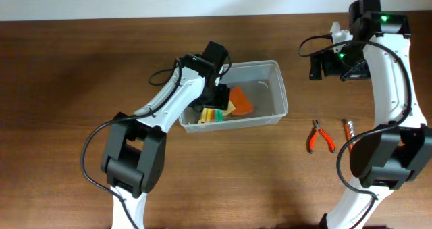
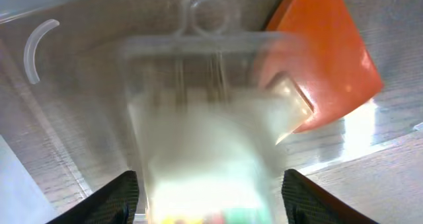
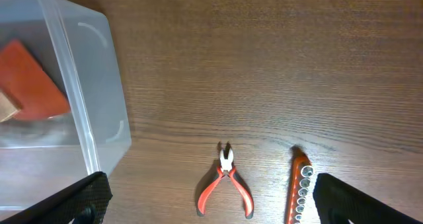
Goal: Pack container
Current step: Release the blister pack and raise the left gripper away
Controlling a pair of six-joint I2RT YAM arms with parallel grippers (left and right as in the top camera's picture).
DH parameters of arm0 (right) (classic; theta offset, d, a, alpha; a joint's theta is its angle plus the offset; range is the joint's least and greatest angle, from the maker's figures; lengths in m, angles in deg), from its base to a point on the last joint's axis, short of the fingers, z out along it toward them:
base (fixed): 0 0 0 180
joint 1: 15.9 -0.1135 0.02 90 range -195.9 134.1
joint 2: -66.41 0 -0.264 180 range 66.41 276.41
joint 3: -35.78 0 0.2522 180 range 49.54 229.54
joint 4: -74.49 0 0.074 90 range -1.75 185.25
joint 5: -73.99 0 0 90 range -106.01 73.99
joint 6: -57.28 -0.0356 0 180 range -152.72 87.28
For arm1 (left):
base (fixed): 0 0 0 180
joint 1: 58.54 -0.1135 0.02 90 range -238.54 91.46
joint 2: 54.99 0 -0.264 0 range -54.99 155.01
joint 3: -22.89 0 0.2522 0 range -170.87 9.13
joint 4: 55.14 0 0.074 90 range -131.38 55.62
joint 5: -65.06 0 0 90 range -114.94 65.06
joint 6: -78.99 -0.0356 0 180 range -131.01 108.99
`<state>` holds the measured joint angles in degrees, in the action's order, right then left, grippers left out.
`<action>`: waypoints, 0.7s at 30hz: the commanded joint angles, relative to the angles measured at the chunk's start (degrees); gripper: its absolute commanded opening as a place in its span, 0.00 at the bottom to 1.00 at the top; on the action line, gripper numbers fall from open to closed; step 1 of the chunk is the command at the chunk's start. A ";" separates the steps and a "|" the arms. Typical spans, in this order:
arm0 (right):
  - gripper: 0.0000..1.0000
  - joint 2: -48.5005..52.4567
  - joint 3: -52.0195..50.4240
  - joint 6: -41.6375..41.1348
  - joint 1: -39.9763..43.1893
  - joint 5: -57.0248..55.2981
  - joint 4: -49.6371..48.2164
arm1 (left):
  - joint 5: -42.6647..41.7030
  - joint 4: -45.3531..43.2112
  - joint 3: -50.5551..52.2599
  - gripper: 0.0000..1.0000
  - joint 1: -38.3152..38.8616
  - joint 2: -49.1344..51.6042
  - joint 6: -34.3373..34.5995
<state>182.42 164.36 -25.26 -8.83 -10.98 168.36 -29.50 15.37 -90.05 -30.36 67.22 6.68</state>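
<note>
The container is a clear plastic tub at the table's middle; it also shows in the right wrist view. Inside lie an orange scraper-like tool and a clear blister pack with coloured pieces. My left gripper is down in the tub, fingers spread wide on either side of the blurred pack. My right gripper is open and empty, high above the table right of the tub.
Red-handled pliers and an orange socket rail lie on the brown wooden table right of the tub. A wall runs along the table's far edge.
</note>
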 commanded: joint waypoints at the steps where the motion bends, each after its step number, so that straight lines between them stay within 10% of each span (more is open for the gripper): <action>1: 0.99 -0.44 -0.28 -0.39 0.09 0.74 -0.02 | -0.90 0.17 -1.66 0.75 0.31 0.02 -1.29; 12: 0.99 -0.44 -0.28 -0.39 0.09 0.74 -0.02 | -0.07 7.19 -17.70 0.76 0.04 -1.99 -2.12; 21: 0.99 -0.44 -0.28 -0.37 0.09 0.72 0.00 | 20.28 24.37 -37.73 0.76 -7.15 -6.60 2.08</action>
<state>182.42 164.36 -25.28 -8.83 -10.78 168.36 -18.07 37.44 -123.77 -33.46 64.38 6.44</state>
